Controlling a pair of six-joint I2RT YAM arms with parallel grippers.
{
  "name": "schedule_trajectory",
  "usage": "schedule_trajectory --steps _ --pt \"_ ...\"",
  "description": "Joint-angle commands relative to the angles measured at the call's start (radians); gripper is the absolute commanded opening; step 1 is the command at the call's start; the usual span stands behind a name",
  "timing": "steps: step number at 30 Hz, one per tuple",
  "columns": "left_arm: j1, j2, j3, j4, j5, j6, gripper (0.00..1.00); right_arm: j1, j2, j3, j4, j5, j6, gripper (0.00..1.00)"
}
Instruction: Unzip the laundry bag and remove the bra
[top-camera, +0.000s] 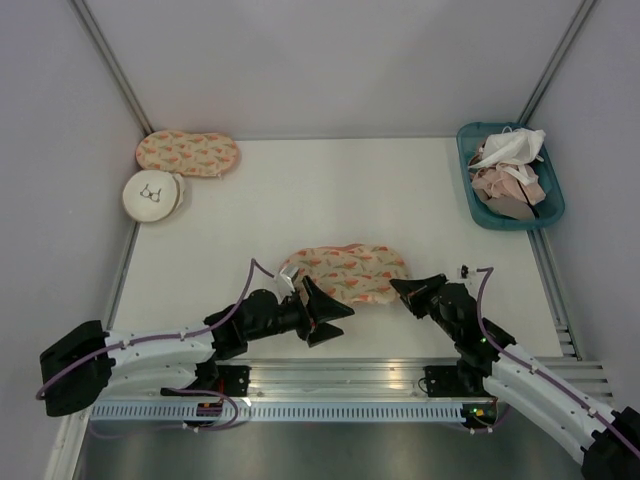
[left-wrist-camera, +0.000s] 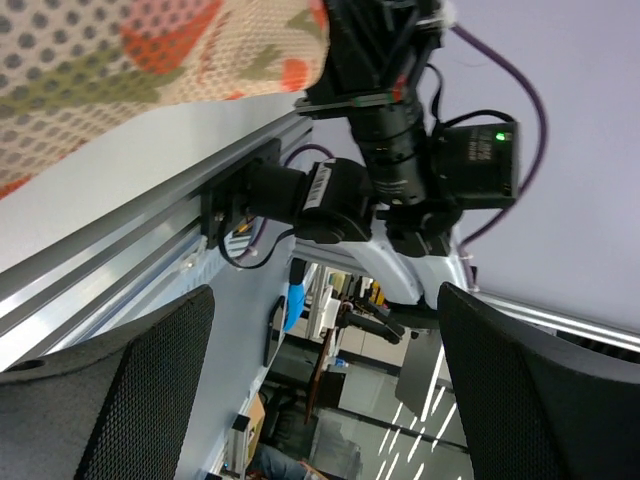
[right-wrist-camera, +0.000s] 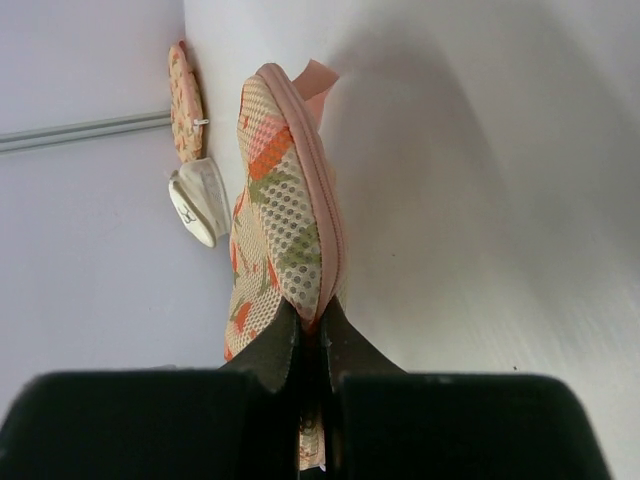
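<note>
**Item 1, laundry bag, position:** held up off the table, mid-table nr the front edge, long axis L to R, between my two claws; its R end sits in my right claw; its near-L edge is just beside my left claw; touching or not, I cannot tell from above.

**Item 2, right claw:** clenched; both fingers pinch the bag's end seam, w/ the pink edging caught betw. them; on my wrist cam the bag is seen edge-on, running straight away from the tips.

**Item 3, left claw:** released; fingers spread wide; the bag shows only at the top-L corner of that wrist view, off to one side of the gap and apart from both fingers; front rail runs below it.

**Item 4, bag, appearance:**
- peanut-shaped, two rounded lobes w/ a slight waist;
- cream-pink mesh, small holes visible up close;
- orange-red and green print;
- pink edging round the rim;
- pink loop strap at the end far from my right claw;
- zip state not clear to me.

**Item 5, misc.:**
- like-printed case and round white pouch at the far-L corner;
- teal basket of pale garments at the far-R;
- all well apart from the bag.
</note>
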Motion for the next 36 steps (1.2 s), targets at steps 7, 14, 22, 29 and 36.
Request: schedule_trajectory --steps 7,14,22,29,36 --pt "-0.078 0.162 0.080 0.130 -0.164 -0.092 0.95 0.076 0.016 0.039 0.081 0.087 0.073 0.00" --pt "-0.078 0.260 0.115 0.135 -0.243 -0.077 0.95 0.106 0.021 0.034 0.155 0.066 0.030 0.01" --pt "-0.078 0.325 0.150 0.123 -0.213 -0.087 0.92 0.107 0.022 0.094 0.138 0.001 -0.079 0.00" --pt "-0.078 0.281 0.166 0.068 -0.225 -0.046 0.90 0.107 -0.032 0.221 -0.309 0.229 -0.140 0.00" --pt "-0.078 0.132 0.135 -0.081 -0.271 -0.020 0.90 0.107 -0.191 0.140 -0.580 0.653 0.176 0.00"
